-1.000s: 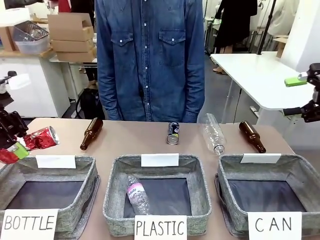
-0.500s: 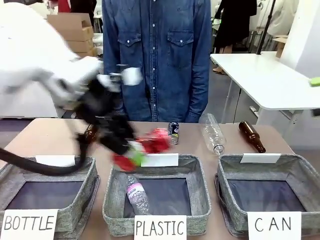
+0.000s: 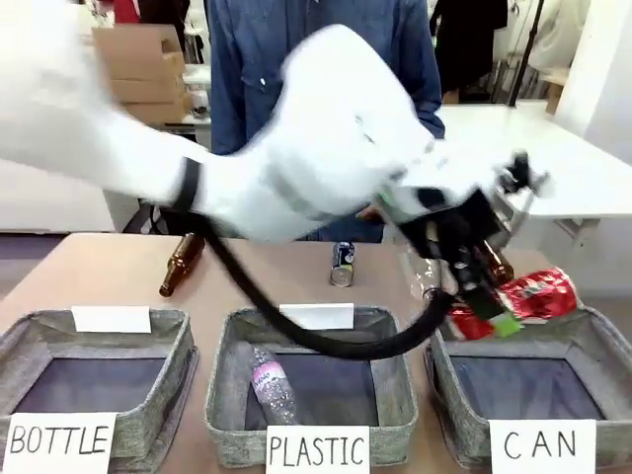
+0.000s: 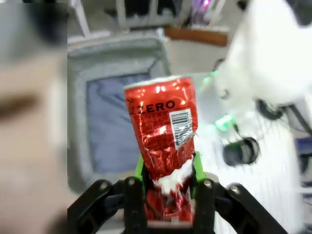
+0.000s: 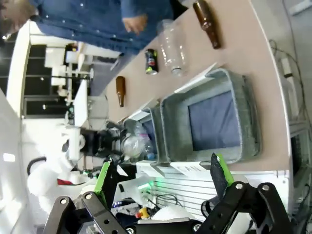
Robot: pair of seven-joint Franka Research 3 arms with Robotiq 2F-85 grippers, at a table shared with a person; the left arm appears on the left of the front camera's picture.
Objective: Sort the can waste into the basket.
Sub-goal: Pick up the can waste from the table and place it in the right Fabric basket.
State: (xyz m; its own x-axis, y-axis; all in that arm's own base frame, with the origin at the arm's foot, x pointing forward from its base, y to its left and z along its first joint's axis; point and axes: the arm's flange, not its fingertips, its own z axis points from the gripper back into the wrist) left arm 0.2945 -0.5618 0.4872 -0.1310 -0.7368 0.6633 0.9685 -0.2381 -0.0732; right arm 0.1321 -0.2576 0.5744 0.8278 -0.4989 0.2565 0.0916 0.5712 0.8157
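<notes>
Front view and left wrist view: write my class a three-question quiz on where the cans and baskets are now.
1. True or false: the left fingers, near the CAN basket, are shut on the crushed red can.
2. The black can is: A in the CAN basket; B on the table beyond the PLASTIC basket; C inside the PLASTIC basket.
3. Fill in: the PLASTIC basket holds one clear plastic ____.
Key: 1 true; 2 B; 3 bottle.
</notes>
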